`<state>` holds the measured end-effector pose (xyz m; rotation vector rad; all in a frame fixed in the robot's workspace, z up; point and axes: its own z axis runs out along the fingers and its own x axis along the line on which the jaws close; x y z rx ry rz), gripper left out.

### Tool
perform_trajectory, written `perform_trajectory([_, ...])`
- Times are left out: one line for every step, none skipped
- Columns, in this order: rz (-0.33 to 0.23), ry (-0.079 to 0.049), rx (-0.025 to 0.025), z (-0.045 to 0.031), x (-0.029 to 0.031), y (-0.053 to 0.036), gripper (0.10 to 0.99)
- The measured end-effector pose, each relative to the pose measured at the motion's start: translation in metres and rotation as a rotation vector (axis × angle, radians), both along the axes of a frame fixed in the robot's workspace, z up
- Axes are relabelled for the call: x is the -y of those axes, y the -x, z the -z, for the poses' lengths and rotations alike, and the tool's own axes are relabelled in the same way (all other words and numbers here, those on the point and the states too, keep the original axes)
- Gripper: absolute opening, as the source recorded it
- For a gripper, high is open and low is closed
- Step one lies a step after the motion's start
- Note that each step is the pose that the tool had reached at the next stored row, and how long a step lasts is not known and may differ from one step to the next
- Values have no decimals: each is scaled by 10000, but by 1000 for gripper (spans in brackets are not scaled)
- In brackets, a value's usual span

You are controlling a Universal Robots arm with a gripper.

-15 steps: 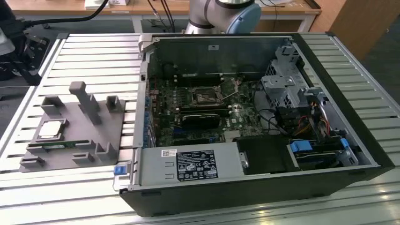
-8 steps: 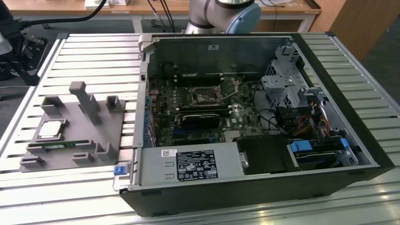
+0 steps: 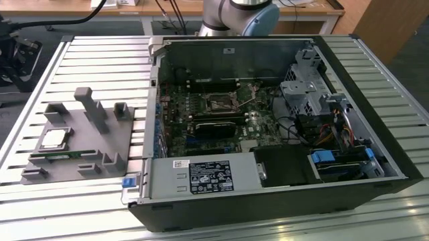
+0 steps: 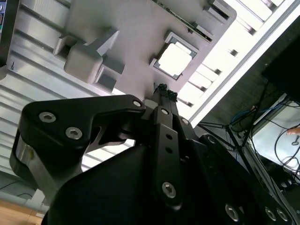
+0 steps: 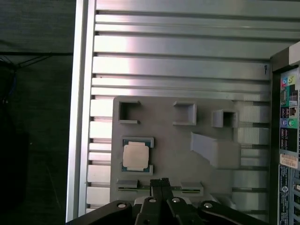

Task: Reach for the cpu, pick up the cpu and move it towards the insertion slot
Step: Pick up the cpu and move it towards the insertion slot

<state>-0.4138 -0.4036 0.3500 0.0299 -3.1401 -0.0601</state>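
The cpu (image 3: 55, 139) is a small square chip with a silvery top, lying flat in a recess of the grey holder plate (image 3: 100, 143) on the exterior view's left. Both wrist views show the cpu (image 5: 136, 156) (image 4: 176, 60) from above. My gripper (image 5: 161, 182) (image 4: 164, 90) hovers over the plate's edge beside the chip, apart from it, its two thin black fingers pressed together with nothing between them. The insertion slot (image 3: 220, 103) is a square socket with a dark centre and a thin silver lever, on the motherboard inside the open computer case.
The open computer case (image 3: 375, 150) takes up the exterior view's right, with a drive cage, cables and a power supply (image 3: 201, 176). Grey posts (image 3: 94, 108) rise from the holder plate. A narrow green memory stick (image 3: 64, 155) lies at the plate's near edge. The ribbed metal table (image 3: 100, 60) surrounds all.
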Motion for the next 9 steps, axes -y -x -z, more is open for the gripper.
perform_trajectory([0, 0, 0, 1, 0, 21, 106])
perform_trajectory([0, 0, 0, 3, 0, 46, 106])
perform_trajectory([0, 1, -1, 3, 0, 71, 106])
perform_trajectory([0, 0, -1, 5, 0, 94, 106])
perform_trajectory([-1, 0, -1, 7, 0, 117, 106])
perform_trajectory([0, 0, 0, 11, 0, 142, 106])
perform_trajectory([-1, 0, 1, 15, 0, 167, 106])
perform_trajectory([-2, 0, 0, 18, 0, 194, 106])
perform_trajectory([-1, 0, 0, 23, 0, 222, 106])
